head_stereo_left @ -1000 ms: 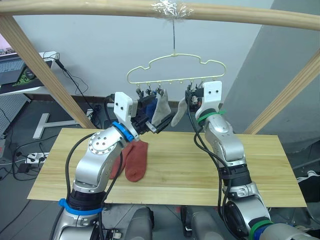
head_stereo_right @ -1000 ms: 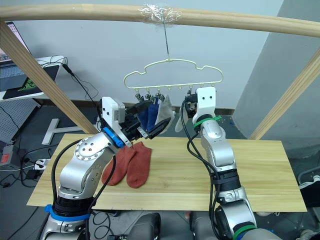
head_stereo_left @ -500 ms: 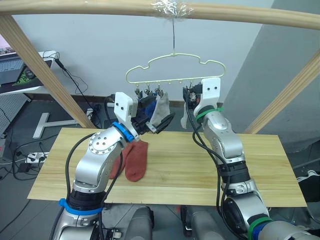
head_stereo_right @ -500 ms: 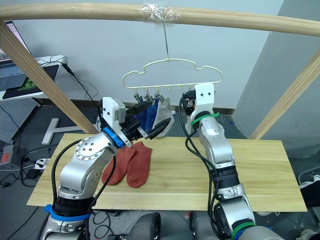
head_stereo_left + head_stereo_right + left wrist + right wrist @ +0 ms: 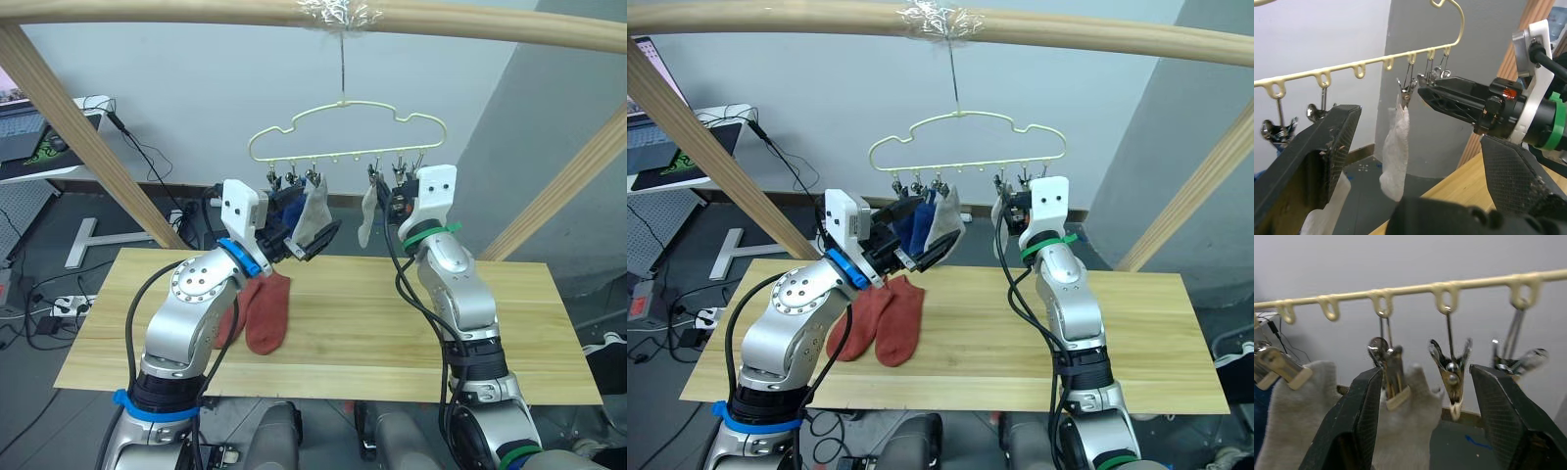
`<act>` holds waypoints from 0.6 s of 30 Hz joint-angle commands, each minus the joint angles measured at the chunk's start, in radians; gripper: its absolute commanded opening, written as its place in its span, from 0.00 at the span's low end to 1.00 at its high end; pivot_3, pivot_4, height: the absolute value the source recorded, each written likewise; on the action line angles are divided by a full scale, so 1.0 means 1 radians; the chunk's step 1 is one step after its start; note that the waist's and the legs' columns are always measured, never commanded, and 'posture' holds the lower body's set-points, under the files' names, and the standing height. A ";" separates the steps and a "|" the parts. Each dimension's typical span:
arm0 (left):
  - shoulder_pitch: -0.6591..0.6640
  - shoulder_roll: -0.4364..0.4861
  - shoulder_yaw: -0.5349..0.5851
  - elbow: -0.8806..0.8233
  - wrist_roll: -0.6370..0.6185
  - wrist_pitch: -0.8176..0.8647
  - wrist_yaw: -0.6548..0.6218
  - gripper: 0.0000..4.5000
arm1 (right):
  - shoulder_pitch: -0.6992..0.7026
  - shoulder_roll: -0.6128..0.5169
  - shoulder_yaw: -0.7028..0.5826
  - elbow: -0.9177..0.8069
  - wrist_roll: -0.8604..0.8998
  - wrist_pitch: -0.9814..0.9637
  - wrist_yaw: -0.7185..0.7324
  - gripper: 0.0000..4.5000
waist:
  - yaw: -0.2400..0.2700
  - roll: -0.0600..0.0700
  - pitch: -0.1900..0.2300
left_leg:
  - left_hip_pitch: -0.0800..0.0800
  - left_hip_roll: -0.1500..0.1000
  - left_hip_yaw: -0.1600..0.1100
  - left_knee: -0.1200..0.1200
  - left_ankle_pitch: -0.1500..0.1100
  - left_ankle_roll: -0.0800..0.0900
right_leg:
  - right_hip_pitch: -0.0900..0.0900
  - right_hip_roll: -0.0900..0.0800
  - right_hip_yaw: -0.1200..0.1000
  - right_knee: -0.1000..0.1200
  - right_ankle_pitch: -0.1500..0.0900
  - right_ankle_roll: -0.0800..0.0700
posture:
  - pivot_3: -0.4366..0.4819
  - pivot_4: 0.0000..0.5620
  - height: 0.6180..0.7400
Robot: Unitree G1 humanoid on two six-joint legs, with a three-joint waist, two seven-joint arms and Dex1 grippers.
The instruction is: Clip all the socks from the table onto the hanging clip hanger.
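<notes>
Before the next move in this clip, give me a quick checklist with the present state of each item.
1. Second grey sock hangs from a clip on the clip hanger: ok.
2. Right hand open and holding nothing: ok.
3. Left hand open, near the first grey sock: ok.
4. Two free clips beyond the second grey sock: ok.
5. Two rust-red socks lying on the table, not yet clipped: not ok.
6. Blue socks firmly clipped: cannot tell, partly hidden by the left arm.
</notes>
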 commanded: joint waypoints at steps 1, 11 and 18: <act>-0.002 0.003 0.018 -0.048 -0.016 -0.009 0.005 1.00 | 0.015 -0.001 -0.004 -0.079 0.002 -0.004 -0.005 0.65 | 0.000 0.000 0.000 | 0.000 0.000 0.000 0.000 0.000 0.000 | 0.000 0.000 0.000 0.000 0.000 0.000 | 0.52 0.46 1.00; -0.013 0.002 0.014 -0.044 -0.014 -0.010 0.002 1.00 | 0.012 0.001 -0.007 -0.033 -0.010 0.004 -0.019 0.35 | 0.001 0.000 0.001 | 0.000 0.000 0.000 0.000 0.000 0.000 | 0.000 0.000 0.000 0.000 0.000 0.000 | 0.52 0.45 1.00; -0.012 0.005 0.016 -0.046 -0.015 -0.010 -0.001 1.00 | -0.011 0.007 0.001 0.007 -0.013 -0.009 -0.024 0.12 | 0.001 0.000 0.001 | 0.000 0.000 0.000 0.000 0.000 0.000 | 0.000 0.000 0.000 -0.001 0.000 0.000 | 0.53 0.45 1.00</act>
